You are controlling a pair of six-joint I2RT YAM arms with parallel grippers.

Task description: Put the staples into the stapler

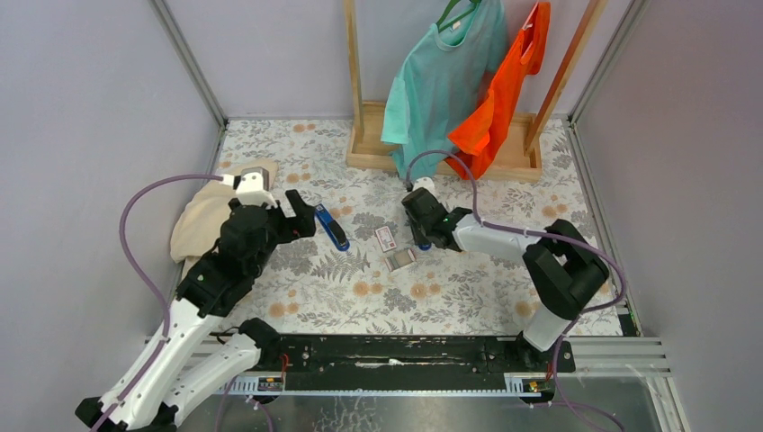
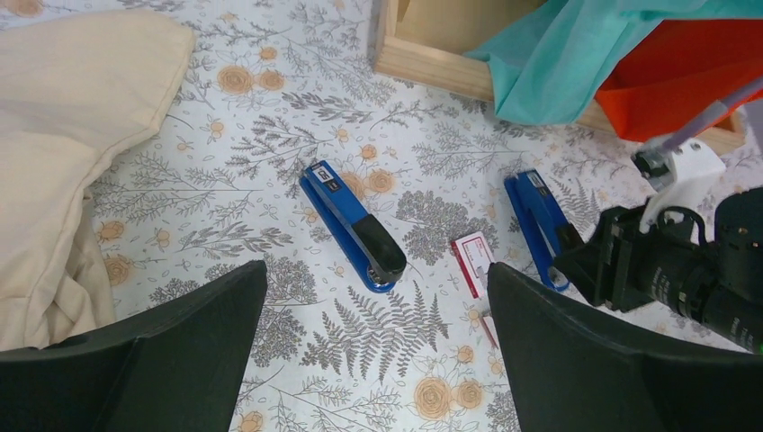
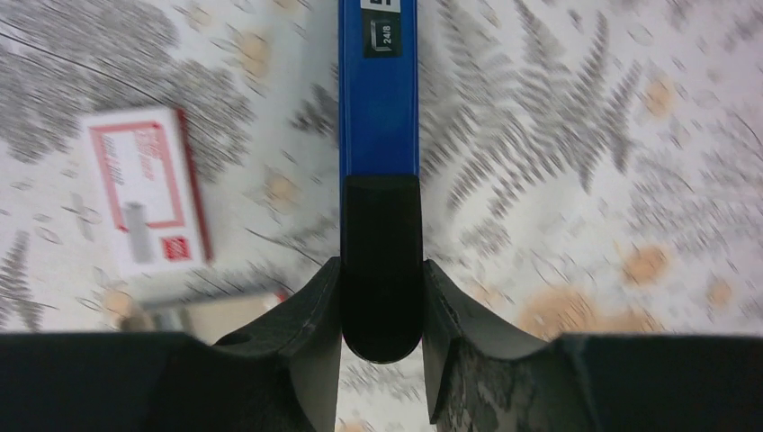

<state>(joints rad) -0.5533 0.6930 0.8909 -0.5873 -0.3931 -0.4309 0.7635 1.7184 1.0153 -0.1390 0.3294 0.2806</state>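
Black fingers of my right pincer (image 3: 381,310) press against either side of the black rear end of a blue stapler (image 3: 378,108). The stapler lies flat and closed on the floral table cover (image 1: 468,297). My left pincer (image 2: 376,301) hangs wide open and empty above the other stapler (image 2: 346,216). That one is also blue, closed and lying flat, and I am not touching it.

The staples (image 1: 400,259), a small silvery-grey block, lie on the table cover between the two staplers, close to my right pincer. Just beyond them lies a red-and-white staple box (image 1: 385,238). In the right wrist view the block is only a blur at lower left, so I cannot tell exactly how it lies.

I judge the task barely begun. One stapler is gripped, but neither is opened and the staples are not in either pincer. Opening the magazine, picking up the block, seating it and closing the stapler are all left to do.

A beige cloth (image 1: 202,220) is heaped at the left, well apart from the work. At the far edge stands a wooden clothes rack (image 1: 355,90), with a teal T-shirt (image 1: 445,81) and an orange shirt (image 1: 504,99) hanging from it. The staple box lies just beside the staples and may crowd a grasp. My two pincers work near each other and could collide.
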